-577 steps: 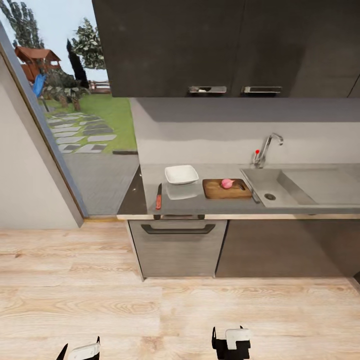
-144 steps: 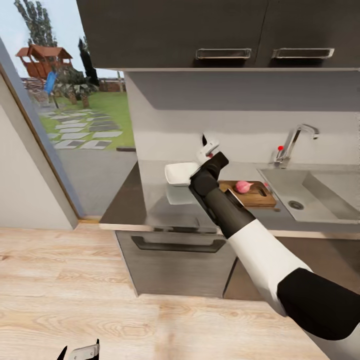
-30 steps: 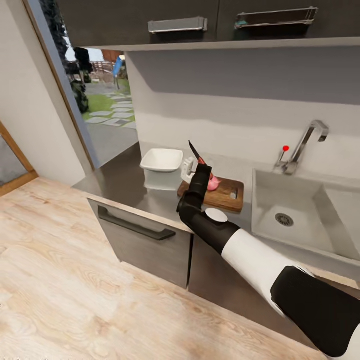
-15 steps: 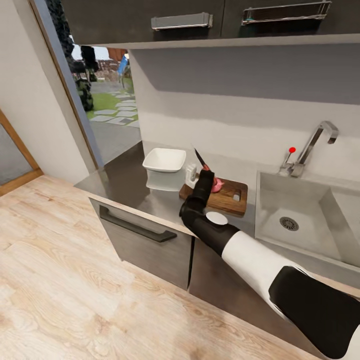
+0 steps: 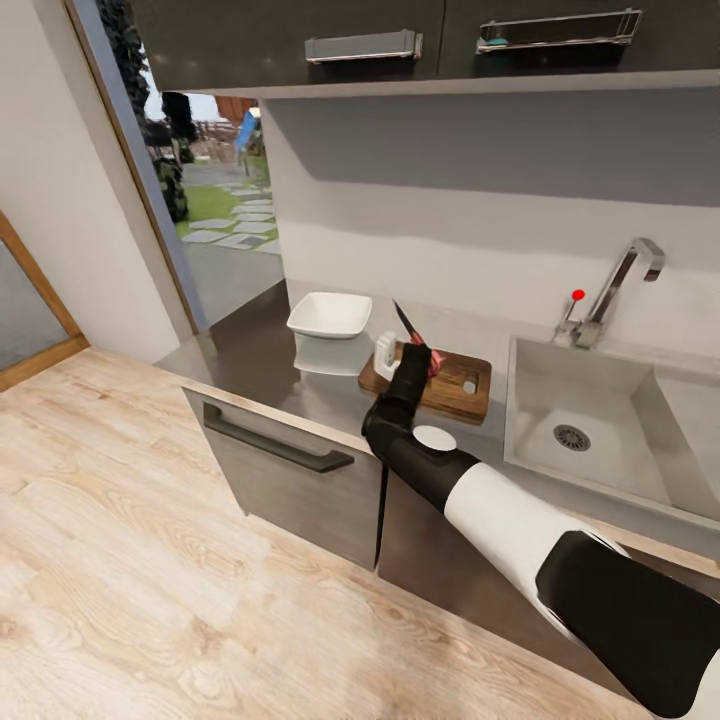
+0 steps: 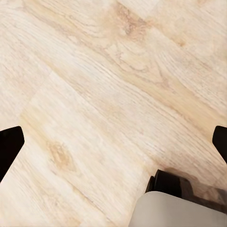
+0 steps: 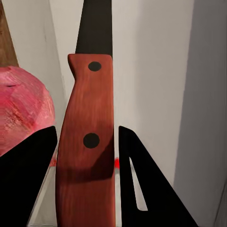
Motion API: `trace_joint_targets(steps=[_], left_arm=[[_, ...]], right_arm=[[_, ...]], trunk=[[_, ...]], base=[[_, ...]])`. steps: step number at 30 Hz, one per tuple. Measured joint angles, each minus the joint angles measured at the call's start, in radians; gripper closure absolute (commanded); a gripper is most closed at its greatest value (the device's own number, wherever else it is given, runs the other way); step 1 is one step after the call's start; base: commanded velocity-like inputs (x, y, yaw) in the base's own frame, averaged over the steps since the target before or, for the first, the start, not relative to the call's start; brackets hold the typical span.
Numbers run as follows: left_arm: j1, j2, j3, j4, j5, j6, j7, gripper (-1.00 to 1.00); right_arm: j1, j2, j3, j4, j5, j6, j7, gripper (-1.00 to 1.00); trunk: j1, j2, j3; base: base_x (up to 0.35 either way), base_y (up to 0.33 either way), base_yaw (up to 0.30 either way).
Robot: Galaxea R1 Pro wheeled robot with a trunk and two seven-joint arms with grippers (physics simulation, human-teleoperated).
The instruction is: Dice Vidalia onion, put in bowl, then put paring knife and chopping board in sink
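My right gripper [image 5: 405, 348] is shut on the paring knife [image 5: 403, 320] and holds it over the left end of the chopping board [image 5: 458, 388], dark blade pointing up. In the right wrist view the orange-red handle [image 7: 87, 142] sits between the dark fingers [image 7: 23, 179], with the pinkish Vidalia onion [image 7: 21, 109] close beside it. On the board, the onion [image 5: 433, 362] peeks out behind the gripper. The white bowl [image 5: 328, 315] stands on the countertop [image 5: 285, 375] left of the board. The sink [image 5: 590, 420] lies to the right. My left gripper [image 6: 113, 142] hangs open over the floor.
A chrome tap [image 5: 622, 285] with a red knob stands behind the sink. Dark wall cabinets [image 5: 400, 40] hang above the worktop. A drawer front with a dark handle [image 5: 275, 445] sits below the counter edge. An open doorway [image 5: 200, 190] to a garden lies at the left.
The right gripper with the knife has shifted slightly right, further over the board, now covering more of the onion. The head view has shifted a little too.
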Motion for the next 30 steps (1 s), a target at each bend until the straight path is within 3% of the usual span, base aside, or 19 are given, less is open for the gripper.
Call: trace_joint_targets(steps=[5, 6, 7, 8, 20, 25, 27, 30], left_arm=[[0.0, 0.0, -0.001, 0.0, 0.0, 0.0, 0.0, -1.0], [0.0, 0.0, -0.001, 0.0, 0.0, 0.0, 0.0, -1.0], [0.0, 0.0, -0.001, 0.0, 0.0, 0.0, 0.0, -1.0], [0.0, 0.0, -0.002, 0.0, 0.0, 0.0, 0.0, -1.0], [0.0, 0.0, -0.002, 0.0, 0.0, 0.0, 0.0, -1.0], [0.0, -0.001, -0.002, 0.0, 0.0, 0.0, 0.0, -1.0], [0.0, -0.002, -0.002, 0.0, 0.001, 0.0, 0.0, -1.0], [0.0, -0.002, -0.002, 0.0, 0.001, 0.0, 0.0, -1.0]], right_arm=[[0.0, 0.0, 0.0, 0.057, 0.0, -0.001, -0.002, 1.0], [0.0, 0.0, 0.0, 0.069, 0.012, 0.001, -0.002, 1.0], [-0.001, 0.0, 0.001, 0.15, 0.068, 0.014, -0.034, 1.0], [-0.001, 0.0, 0.004, 0.167, 0.074, 0.016, -0.043, 1.0], [-0.001, 0.0, 0.003, 0.168, 0.076, 0.015, -0.043, 1.0], [0.0, 0.0, -0.006, 0.122, 0.067, 0.011, -0.004, 1.0], [0.001, 0.0, -0.01, 0.052, 0.013, -0.002, -0.002, 1.0], [0.001, 0.0, -0.011, -0.079, 0.014, 0.001, 0.0, 1.0]], trunk=[[0.0, 0.0, 0.0], [0.0, 0.0, 0.0], [0.0, 0.0, 0.0], [0.0, 0.0, 0.0], [0.0, 0.0, 0.0], [0.0, 0.0, 0.0], [0.0, 0.0, 0.0], [0.0, 0.0, 0.0]], base=[[0.0, 0.0, 0.0], [0.0, 0.0, 0.0], [0.0, 0.0, 0.0], [0.0, 0.0, 0.0], [0.0, 0.0, 0.0], [0.0, 0.0, 0.0], [0.0, 0.0, 0.0], [-0.002, 0.0, 0.0]])
